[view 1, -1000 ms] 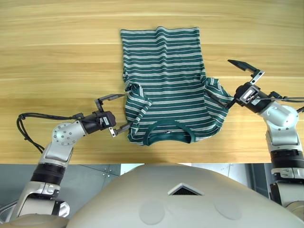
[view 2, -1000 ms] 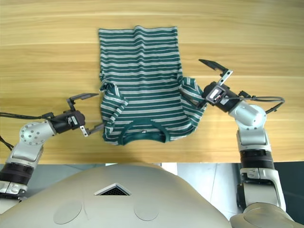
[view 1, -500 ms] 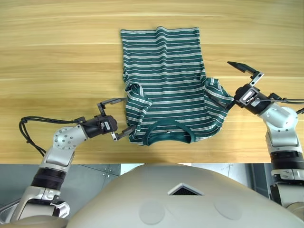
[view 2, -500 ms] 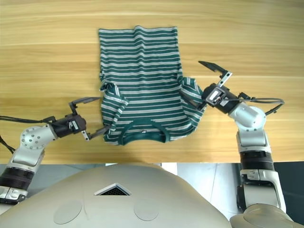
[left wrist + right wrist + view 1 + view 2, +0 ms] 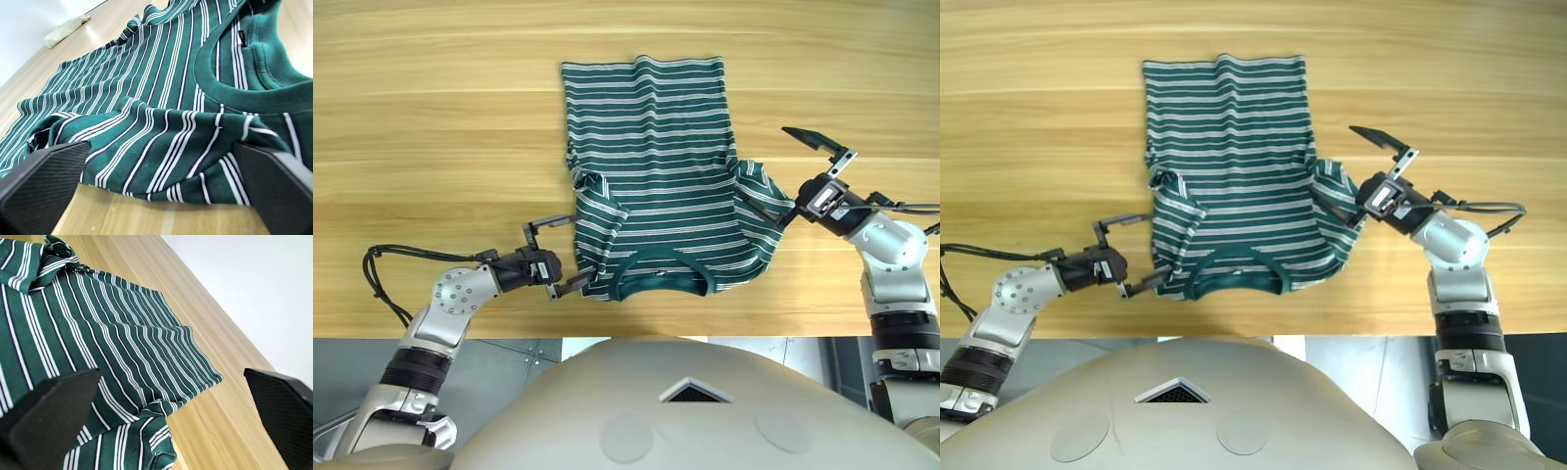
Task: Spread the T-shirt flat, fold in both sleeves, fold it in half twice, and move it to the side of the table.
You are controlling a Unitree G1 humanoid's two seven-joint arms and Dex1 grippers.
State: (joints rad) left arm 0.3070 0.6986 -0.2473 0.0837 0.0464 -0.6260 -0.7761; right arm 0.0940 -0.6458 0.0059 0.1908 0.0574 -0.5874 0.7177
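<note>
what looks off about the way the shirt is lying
The T-shirt is not flat. Both sleeves are not spread out: the left sleeve is folded in over the body, and the right sleeve is rumpled beside the open right gripper. The far hem ripples slightly. Nothing looks torn.

Bright, even light falls from above. The counter (image 5: 431,117) shines softly all over. Small, soft shadows hug the edges of the T-shirt (image 5: 651,147).
</note>
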